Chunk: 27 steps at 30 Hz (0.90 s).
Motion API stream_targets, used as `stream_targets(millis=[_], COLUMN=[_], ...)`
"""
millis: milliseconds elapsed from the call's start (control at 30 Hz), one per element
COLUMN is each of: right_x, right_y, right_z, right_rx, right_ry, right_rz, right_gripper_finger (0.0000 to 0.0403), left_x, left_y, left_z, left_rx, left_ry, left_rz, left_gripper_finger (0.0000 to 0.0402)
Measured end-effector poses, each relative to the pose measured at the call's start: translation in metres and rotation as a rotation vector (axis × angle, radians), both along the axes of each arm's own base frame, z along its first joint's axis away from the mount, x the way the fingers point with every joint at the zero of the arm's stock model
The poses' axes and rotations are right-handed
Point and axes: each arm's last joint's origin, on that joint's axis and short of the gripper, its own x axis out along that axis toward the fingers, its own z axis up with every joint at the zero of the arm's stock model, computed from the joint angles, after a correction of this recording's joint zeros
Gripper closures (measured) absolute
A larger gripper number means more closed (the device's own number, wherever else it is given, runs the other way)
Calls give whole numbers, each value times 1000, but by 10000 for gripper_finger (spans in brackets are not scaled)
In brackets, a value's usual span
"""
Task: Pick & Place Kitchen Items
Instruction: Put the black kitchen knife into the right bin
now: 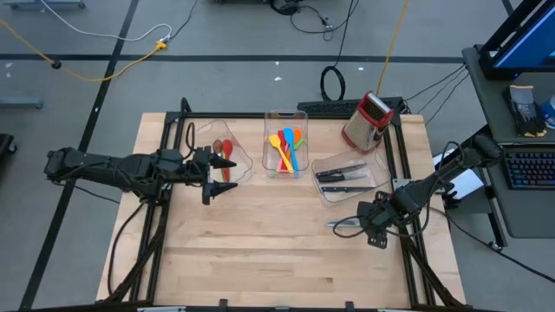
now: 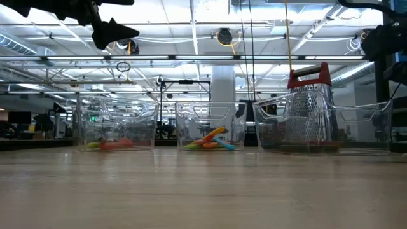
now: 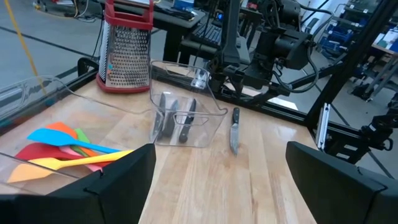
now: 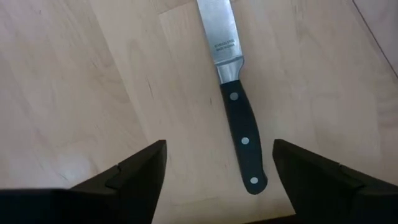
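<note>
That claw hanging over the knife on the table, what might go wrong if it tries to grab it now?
The knife lies flat on the wood, so the open right gripper may slip off its thin black handle or scrape the table. The knife bin sits close by, so a nudged knife could slide against its wall. The left gripper waits open by the spoon bin.

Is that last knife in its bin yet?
No. The knife lies flat on the table, outside the bin, beneath the open right pincer.
</note>
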Motion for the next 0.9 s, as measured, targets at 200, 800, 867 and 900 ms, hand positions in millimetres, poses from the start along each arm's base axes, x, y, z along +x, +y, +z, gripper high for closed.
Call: stream_targets(millis=[200, 800, 867, 900], right_x=[-5, -18, -22, -22], right_y=[-3, -11, -13, -13], right_z=[-11, -54, -61, -63], right_rx=[-14, -21, -4, 8], right_ry=[41, 64, 83, 82], right_rz=[-52, -89, -96, -94], right_gripper_finger=[112, 114, 115, 115], left_x=[0, 0, 0, 0], left_y=[0, 0, 0, 0], left_z=[0, 0, 0, 0], left_rx=[1, 2, 2, 1], left_ry=[4, 5, 5, 5], left_rz=[0, 0, 1, 1], left_gripper_finger=[36, 36, 36, 36])
